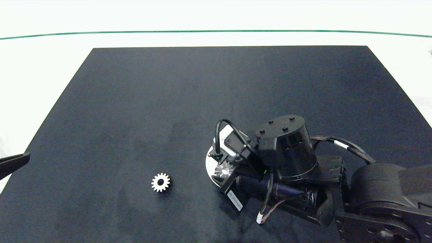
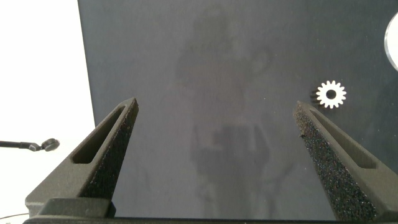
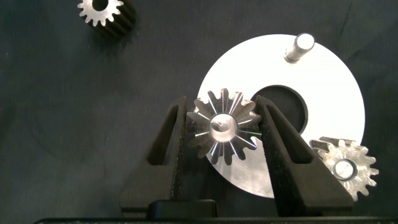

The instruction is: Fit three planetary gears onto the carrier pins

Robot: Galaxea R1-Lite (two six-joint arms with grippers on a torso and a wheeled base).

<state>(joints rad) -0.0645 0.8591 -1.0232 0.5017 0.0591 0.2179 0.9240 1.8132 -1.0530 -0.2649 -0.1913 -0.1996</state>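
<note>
The white carrier disc [image 3: 326,81] lies on the dark mat under my right arm. One bare carrier pin [image 3: 303,45] stands on it. A planetary gear [image 3: 344,168] sits on another pin. My right gripper [image 3: 221,106] is shut on a second gear [image 3: 222,127] at the disc's rim, and a pale pin tip shows in its centre hole. In the head view this gear [image 1: 223,168] shows beside the wrist. A third gear [image 1: 161,182] lies loose on the mat, left of the disc. My left gripper [image 2: 217,109] hangs open at the mat's left edge, holding nothing.
The dark mat [image 1: 216,94] covers most of the white table [image 1: 40,60]. My right arm [image 1: 303,168] hides much of the disc in the head view. A green line [image 1: 216,31] runs along the far table.
</note>
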